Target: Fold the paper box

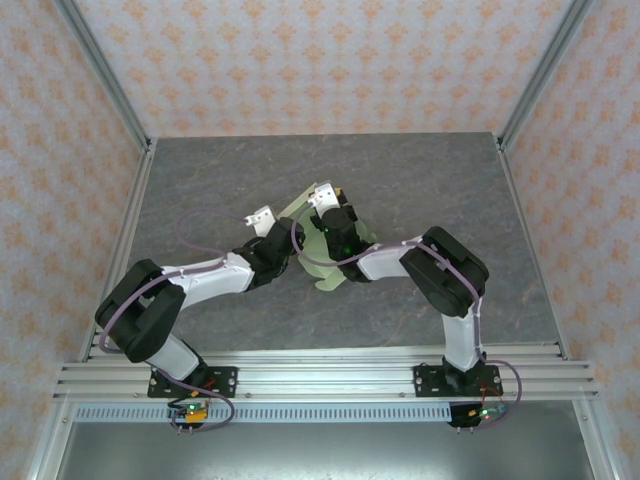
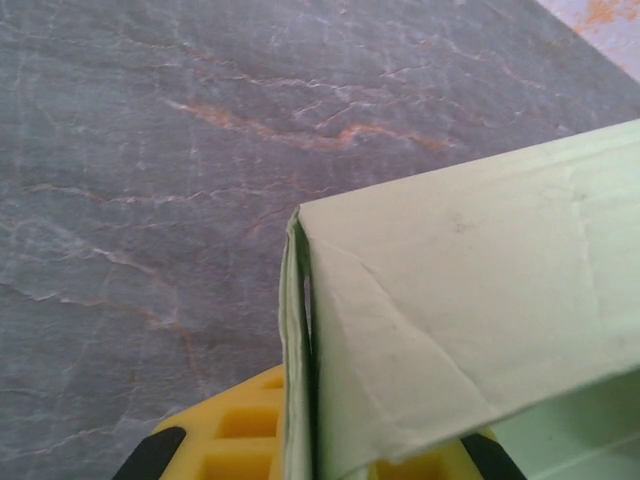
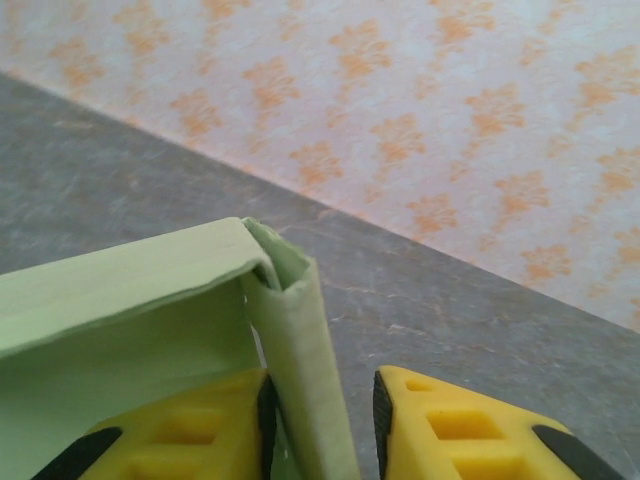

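The paper box is pale green card, partly folded up, in the middle of the grey table where both my wrists meet. In the left wrist view a box corner rises right in front of the camera. My left gripper is shut on a thin wall of the card, and its yellow fingers show at the bottom edge. In the right wrist view a doubled-over wall of the box stands between the jaws of my right gripper. It rests against the left pad, with a clear gap to the right finger.
The grey marbled table is bounded by patterned walls at the back and sides, with aluminium posts at the corners. The arm bases sit on a rail at the near edge.
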